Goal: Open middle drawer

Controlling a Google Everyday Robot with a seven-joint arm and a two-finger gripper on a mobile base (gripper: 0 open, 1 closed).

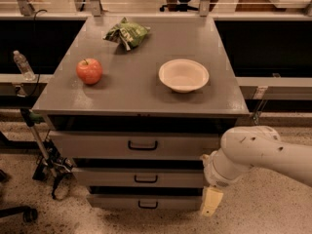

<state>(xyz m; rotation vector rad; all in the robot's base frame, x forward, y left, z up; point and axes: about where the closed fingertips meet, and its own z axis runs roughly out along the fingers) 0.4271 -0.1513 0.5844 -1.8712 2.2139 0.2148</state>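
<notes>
The middle drawer point(141, 178) is a shallow grey front with a small black bar handle point(145, 179). It sits between the taller top drawer point(136, 145) and the narrower bottom drawer point(146, 202), and its front lies close to the cabinet. My gripper point(211, 202) hangs pointing down from the white arm point(253, 152). It is at the cabinet's lower right corner, right of the middle drawer's front and well to the right of its handle. It holds nothing that I can see.
On the grey cabinet top point(136, 91) are a red apple point(89, 71), a white bowl point(183, 75) and a green chip bag point(126, 34). A cart with cables point(46, 160) stands at the left. A plastic bottle point(23, 65) sits on the left shelf. The floor is speckled.
</notes>
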